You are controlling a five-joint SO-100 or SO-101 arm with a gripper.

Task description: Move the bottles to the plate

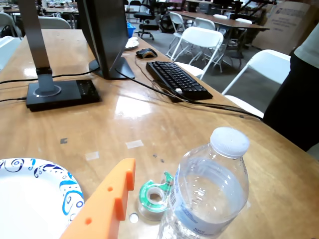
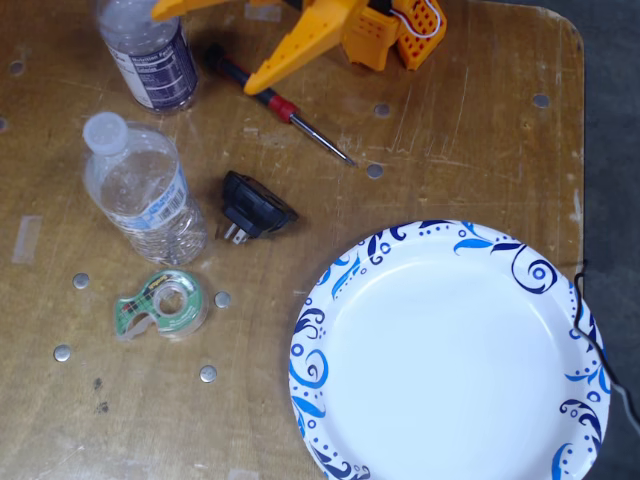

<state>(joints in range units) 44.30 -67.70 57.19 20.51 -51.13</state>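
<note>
Two clear ribbed bottles stand on the wooden table. The one with a white cap and pale blue label (image 2: 140, 190) is at the left in the fixed view and fills the lower right of the wrist view (image 1: 209, 194). The navy-label bottle (image 2: 150, 55) is at the top left, partly cut off. The white plate with blue swirls (image 2: 450, 360) lies at the lower right, and its edge shows in the wrist view (image 1: 30, 199). My orange gripper (image 2: 203, 50) is open and empty at the top, its jaws spread just right of the navy-label bottle. One finger (image 1: 107, 199) shows in the wrist view.
A red-and-black screwdriver (image 2: 280, 105), a black plug adapter (image 2: 255, 207) and a green tape dispenser (image 2: 165, 303) lie between the bottles and the plate. A monitor stand (image 1: 107, 45), lamp base (image 1: 60, 92) and keyboard (image 1: 177, 79) stand farther back. The table edge (image 2: 580, 150) is at the right.
</note>
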